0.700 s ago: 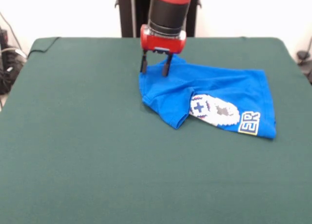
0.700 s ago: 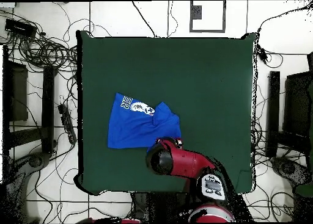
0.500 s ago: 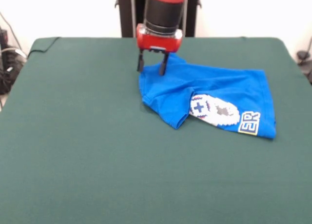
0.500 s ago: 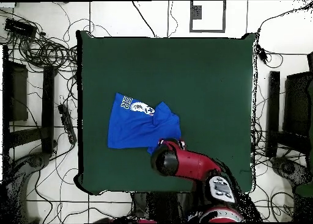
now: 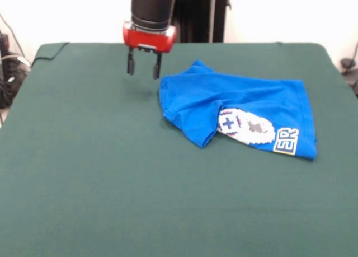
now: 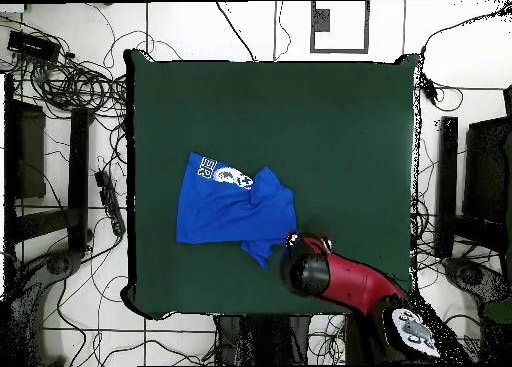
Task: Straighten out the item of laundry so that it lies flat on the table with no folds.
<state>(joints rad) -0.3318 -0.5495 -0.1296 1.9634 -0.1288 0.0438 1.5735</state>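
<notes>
Hand (image 5: 143, 70) open, seemingly above table (image 5: 84, 173), beside shirt (image 5: 246, 108).

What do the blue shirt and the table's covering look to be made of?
The T-shirt looks like soft knit fabric, likely cotton: it drapes in folds and creases, with a matte printed graphic. The table covering seems a dark green felt-like cloth: matte, no shine, slightly rumpled at one far corner.

You're looking at a broad counter (image 5: 84, 173) covered in dark green felt. The only thing lying on it is a bright blue T-shirt (image 5: 251, 108), crumpled with a folded-over flap beside its white controller print, set toward one side with green all around it.
</notes>
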